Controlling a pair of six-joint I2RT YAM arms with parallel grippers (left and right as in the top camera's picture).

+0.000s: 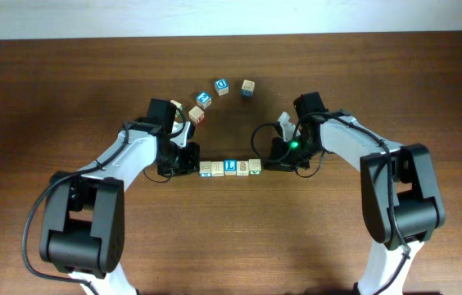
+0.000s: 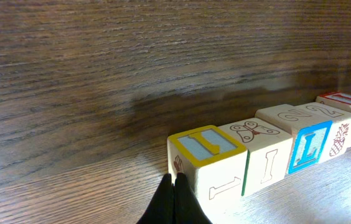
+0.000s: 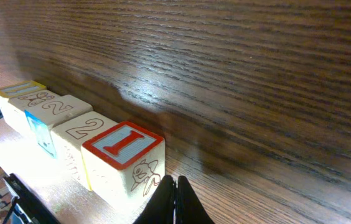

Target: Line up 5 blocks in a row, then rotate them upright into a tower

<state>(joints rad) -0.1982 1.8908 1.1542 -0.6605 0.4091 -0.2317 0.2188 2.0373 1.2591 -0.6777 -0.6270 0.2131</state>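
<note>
row (image 1: 229,167): five blocks sit edge to edge in one straight line on the table (image 1: 362,74), between my two arms.
left gripper (image 2: 174,190): pressed together and holding nothing. its tip touches the outer side of the yellow-top block (image 2: 206,146), the row's end on that arm's side.
right gripper (image 3: 175,190): also pressed together and empty. its tip is low against the red-top block (image 3: 122,142) at the row's other end. i cannot tell whether it is touching or just short.
loose blocks (image 1: 222,85): a few are scattered in an arc beyond the row, well apart from it.
done: i cannot tell which of the five are turned. the tops show mixed prints, and nothing marks a turned one.
left: by my judgement the row looks squared up from both ends. any block not yet turned needs a gripper to spread first.
</note>
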